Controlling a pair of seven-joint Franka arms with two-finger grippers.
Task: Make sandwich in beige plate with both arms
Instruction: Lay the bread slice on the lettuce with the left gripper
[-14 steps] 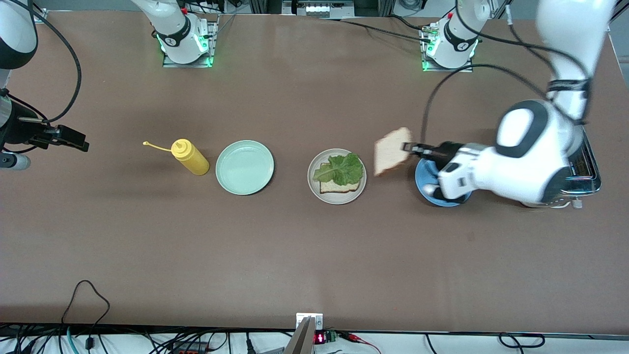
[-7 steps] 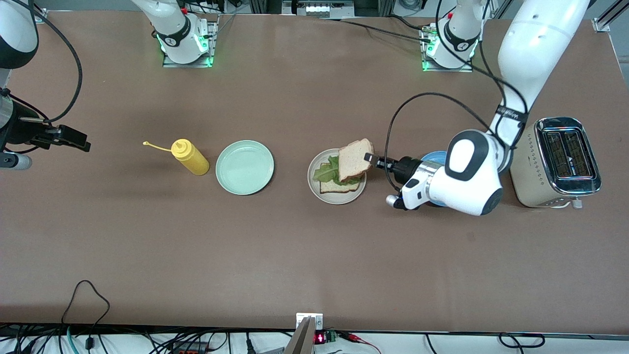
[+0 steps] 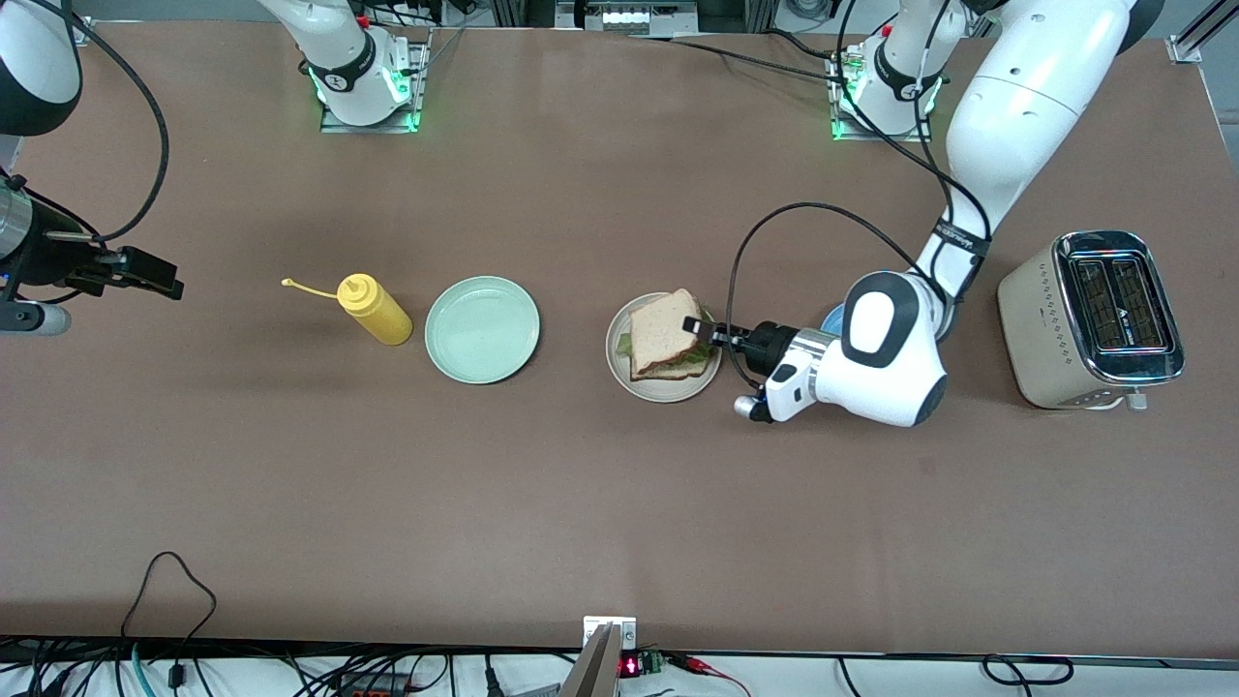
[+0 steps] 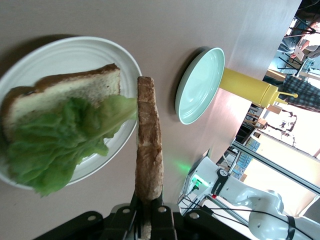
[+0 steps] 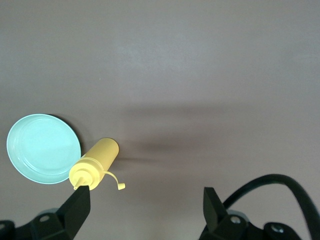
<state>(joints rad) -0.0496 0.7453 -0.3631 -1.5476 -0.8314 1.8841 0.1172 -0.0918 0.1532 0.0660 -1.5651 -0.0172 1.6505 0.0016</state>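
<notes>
The left arm (image 3: 891,358) hid most of a blue plate (image 3: 831,318); the top bread slice (image 3: 662,331) covered nearly all the lettuce (image 3: 699,356).

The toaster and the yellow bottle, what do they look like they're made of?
The toaster looks like metal: a pale champagne body with a shiny chrome top that throws bright reflections around its two slots. The yellow bottle, standing upright beside the mint-green plate, looks like soft squeeze plastic, with an even matte colour, a moulded nozzle and a thin tethered cap strap.

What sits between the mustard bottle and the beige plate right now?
The empty mint-green plate lies between the mustard bottle and the beige plate; the front view shows it.
</notes>
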